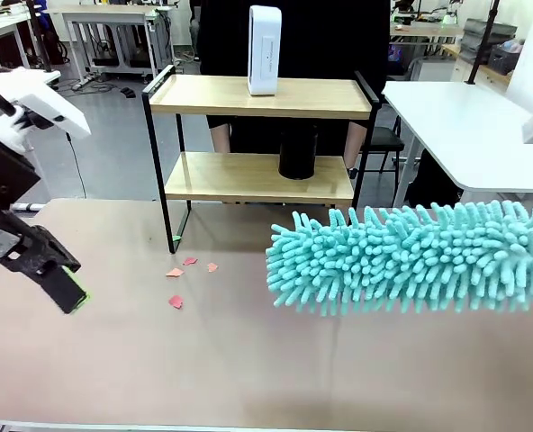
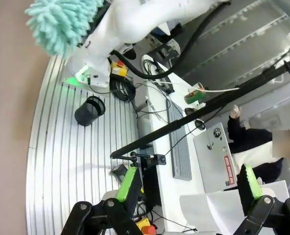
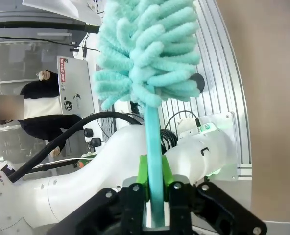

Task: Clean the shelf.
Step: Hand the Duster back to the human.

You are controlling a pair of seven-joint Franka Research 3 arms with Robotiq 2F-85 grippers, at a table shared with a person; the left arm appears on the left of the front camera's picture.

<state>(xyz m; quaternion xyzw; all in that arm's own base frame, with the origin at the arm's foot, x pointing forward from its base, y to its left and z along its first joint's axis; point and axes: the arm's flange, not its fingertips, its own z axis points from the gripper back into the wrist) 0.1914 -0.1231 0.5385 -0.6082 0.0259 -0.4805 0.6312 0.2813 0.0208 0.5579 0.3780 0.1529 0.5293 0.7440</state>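
Two jaws, one duster (image 1: 411, 256), shelf (image 1: 203, 94) at the far side.
My right gripper (image 3: 155, 196) is clamped on the teal duster's handle, its fluffy head hanging over the beige tabletop (image 1: 203, 360), in front of the shelf and apart from it. My left gripper (image 2: 189, 181) stands wide, holding nothing. Red scraps (image 1: 176, 301) lie near the shelf's leg.

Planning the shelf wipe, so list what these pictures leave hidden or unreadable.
- Front view: handle of the duster, cut off by the right edge.
- Front view: foot of the near right leg of the shelf, covered by the duster's head.
- Front view: top of the black cylinder, hidden behind the upper board.
- Front view: pink scraps, too small to identify.
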